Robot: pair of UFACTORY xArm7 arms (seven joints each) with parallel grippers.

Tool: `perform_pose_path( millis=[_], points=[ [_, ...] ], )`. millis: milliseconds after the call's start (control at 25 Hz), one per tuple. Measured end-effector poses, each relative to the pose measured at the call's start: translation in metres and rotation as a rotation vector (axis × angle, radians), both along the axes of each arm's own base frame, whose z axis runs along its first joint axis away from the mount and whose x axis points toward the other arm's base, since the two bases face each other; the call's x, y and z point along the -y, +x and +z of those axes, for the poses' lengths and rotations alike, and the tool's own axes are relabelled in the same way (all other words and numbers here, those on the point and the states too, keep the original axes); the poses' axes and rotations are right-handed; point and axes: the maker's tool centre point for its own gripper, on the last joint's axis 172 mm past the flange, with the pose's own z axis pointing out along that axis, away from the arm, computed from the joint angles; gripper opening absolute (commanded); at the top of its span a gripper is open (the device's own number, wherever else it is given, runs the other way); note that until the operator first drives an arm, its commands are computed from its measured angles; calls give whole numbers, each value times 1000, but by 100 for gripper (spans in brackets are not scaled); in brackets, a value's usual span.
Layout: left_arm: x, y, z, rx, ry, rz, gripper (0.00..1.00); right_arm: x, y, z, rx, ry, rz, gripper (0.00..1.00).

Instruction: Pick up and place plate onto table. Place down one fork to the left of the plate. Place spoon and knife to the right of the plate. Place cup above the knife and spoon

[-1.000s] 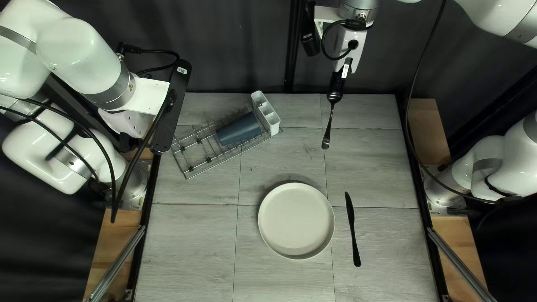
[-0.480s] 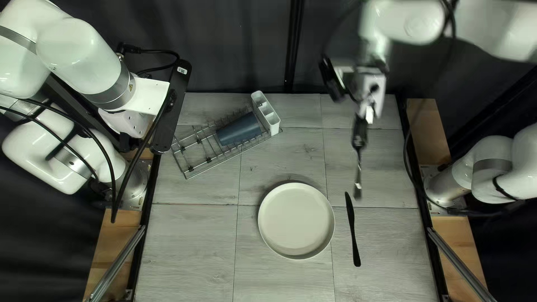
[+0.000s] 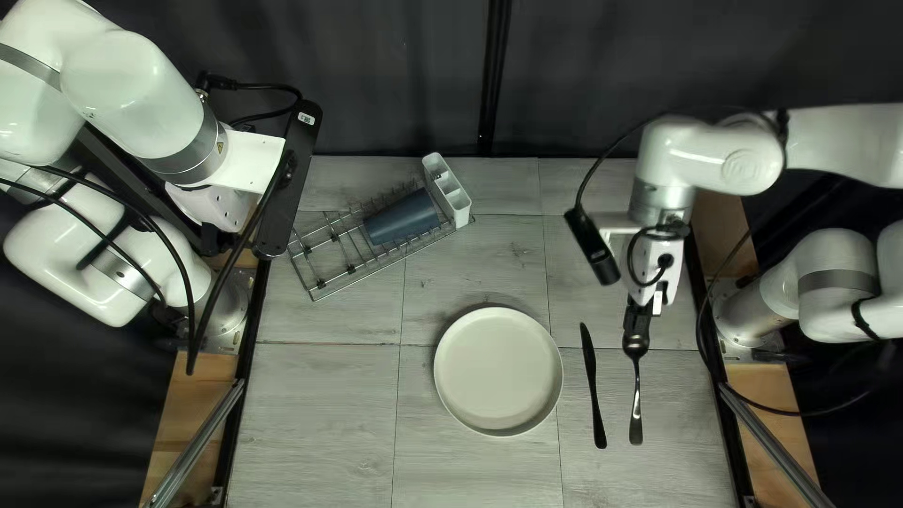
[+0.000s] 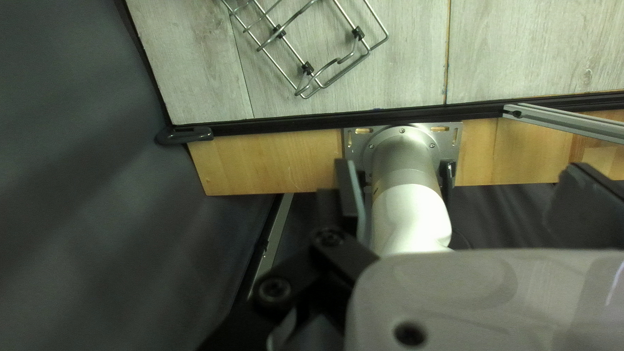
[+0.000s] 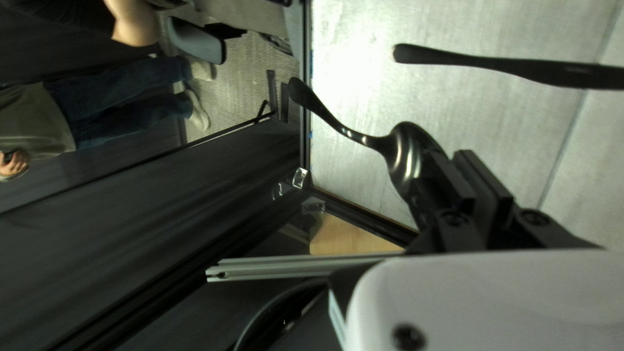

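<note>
At the right of the top left view, my right gripper points down over the table, shut on the bowl end of a black spoon. The black knife lies between spoon and round white plate. A blue-grey cup rests on its side in the wire rack. My left gripper hangs over the left edge, fingertips hidden there. In the left wrist view, my left gripper stands open, nothing between its fingers. The right wrist view shows my right gripper, the spoon slanting from it, and the knife.
A white utensil holder stands at the rack's right end. Metal rails flank the table near its front corners. A person shows beyond the table edge in the right wrist view.
My right arm has swung from the table's far side toward the near right, carrying the spoon to the knife's right. The left arm, plate, knife, rack and cup have stayed put.
</note>
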Motion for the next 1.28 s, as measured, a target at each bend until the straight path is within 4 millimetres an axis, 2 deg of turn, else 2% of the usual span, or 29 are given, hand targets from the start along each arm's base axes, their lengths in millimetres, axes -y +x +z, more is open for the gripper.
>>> perform_pose_path(
  millis=[200,520,640,800,1040,1280],
  points=[
    [0,0,0,0,0,0,100,-1,1,-5,7,-3,17,0],
    [0,0,0,0,0,0,100,-37,-22,-66,-12,75,54,0],
    [0,0,0,0,0,0,100,-42,-26,-88,1,84,78,0],
    [0,0,0,0,0,0,100,-40,-27,-114,13,84,110,0],
    [0,0,0,0,0,0,100,-22,-35,-145,22,71,112,0],
    [0,0,0,0,0,0,100,-9,-42,-163,34,64,89,0]
  ],
)
